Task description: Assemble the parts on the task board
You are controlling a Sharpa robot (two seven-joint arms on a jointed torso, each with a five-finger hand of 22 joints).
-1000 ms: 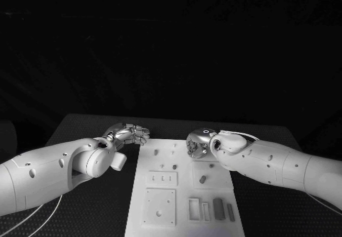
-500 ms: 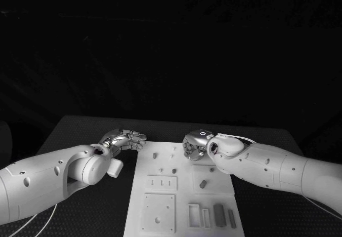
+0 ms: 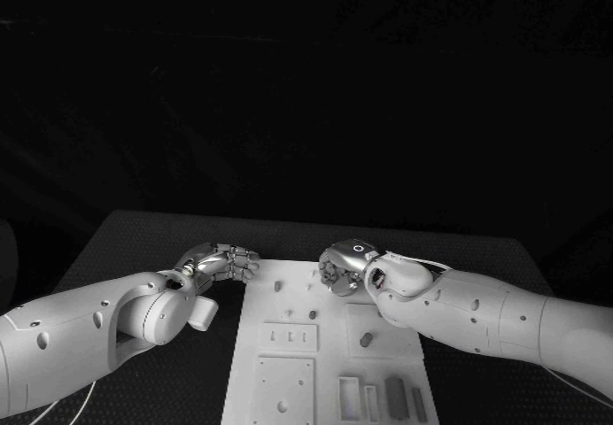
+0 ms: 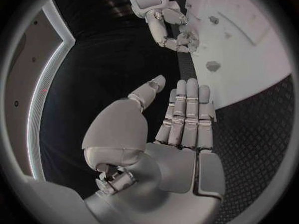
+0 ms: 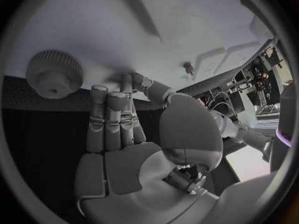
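Observation:
The white task board (image 3: 291, 354) lies in the middle of the table, with small grey pegs (image 3: 367, 339) standing in it and grey bars (image 3: 393, 394) lying near its front right. My left hand (image 3: 224, 263) hovers just off the board's far left corner. Its fingers (image 4: 187, 114) are straight and it holds nothing. My right hand (image 3: 343, 267) is over the board's far edge, thumb and index finger closed together in a pinch, their tips at the board (image 5: 143, 20). A knurled round part (image 5: 53, 74) sits beside those fingertips. In the left wrist view, my right hand (image 4: 168, 27) reaches over the board (image 4: 249, 69).
The black table (image 3: 153, 239) surrounds the board on all sides. White rectangular plates (image 3: 289, 337) with slots and holes sit on the board's left half. A small peg (image 5: 188, 67) stands on the board past my right thumb.
The head camera has shifted, so the whole scene sits lower. My right hand has crept a little to the left, toward the small pegs. My left hand stays by the far left corner.

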